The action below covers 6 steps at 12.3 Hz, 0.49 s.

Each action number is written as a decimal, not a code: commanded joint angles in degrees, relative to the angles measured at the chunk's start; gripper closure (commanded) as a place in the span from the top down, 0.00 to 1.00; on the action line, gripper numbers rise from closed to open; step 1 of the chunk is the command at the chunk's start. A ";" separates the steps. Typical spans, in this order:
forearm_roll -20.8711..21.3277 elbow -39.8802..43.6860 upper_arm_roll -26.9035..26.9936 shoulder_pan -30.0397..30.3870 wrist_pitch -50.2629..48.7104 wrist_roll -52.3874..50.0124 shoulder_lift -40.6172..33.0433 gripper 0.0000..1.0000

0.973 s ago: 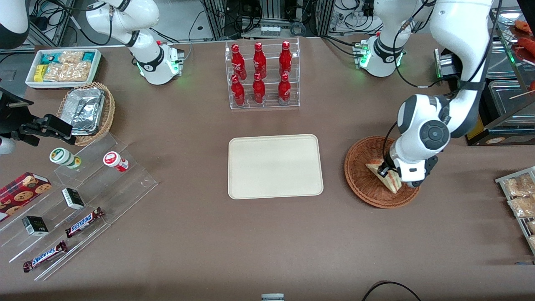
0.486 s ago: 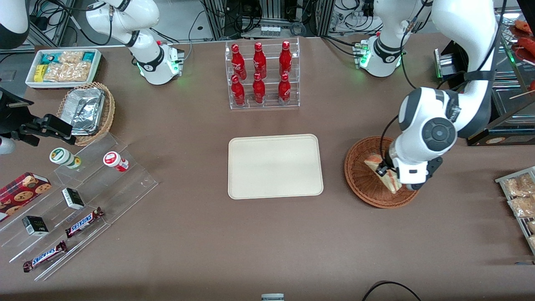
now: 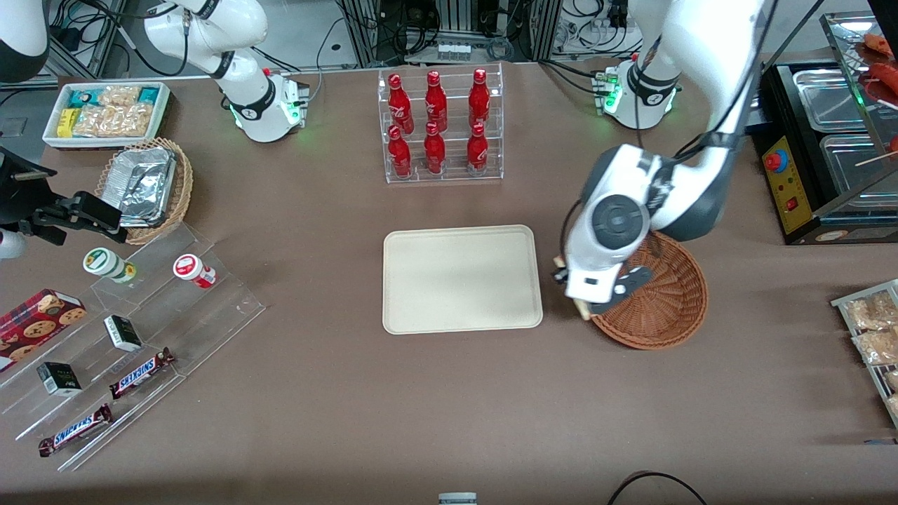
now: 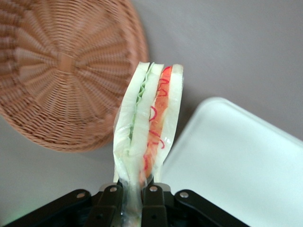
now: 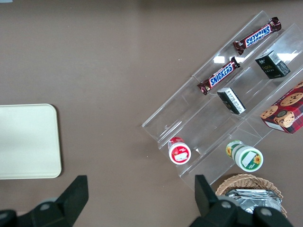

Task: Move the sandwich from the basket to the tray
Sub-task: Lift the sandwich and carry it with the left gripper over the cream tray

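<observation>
left wrist view | end effector (image 4: 131,198) clamped on sandwich (image 4: 149,125), held upright above the tabletop (image 4: 236,47) | between basket (image 4: 61,71) and tray (image 4: 236,165) | front view: sandwich mostly hidden by arm

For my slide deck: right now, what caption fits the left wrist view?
Gripper shut on the sandwich, held above the table between the emptied basket and the tray.

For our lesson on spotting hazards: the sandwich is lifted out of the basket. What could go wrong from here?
1. The tool pinches only the sandwich's narrow end, so it could slip or sag.
2. It hangs between the basket and the tray, over bare table; an early release would probably miss the tray.
</observation>
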 commanded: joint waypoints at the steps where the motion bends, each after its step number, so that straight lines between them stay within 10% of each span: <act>1: -0.59 12.10 -2.71 -1.26 -4.90 3.96 8.76 0.08; 6: -0.06 24.15 -6.60 -6.69 -4.64 -1.04 19.30 0.08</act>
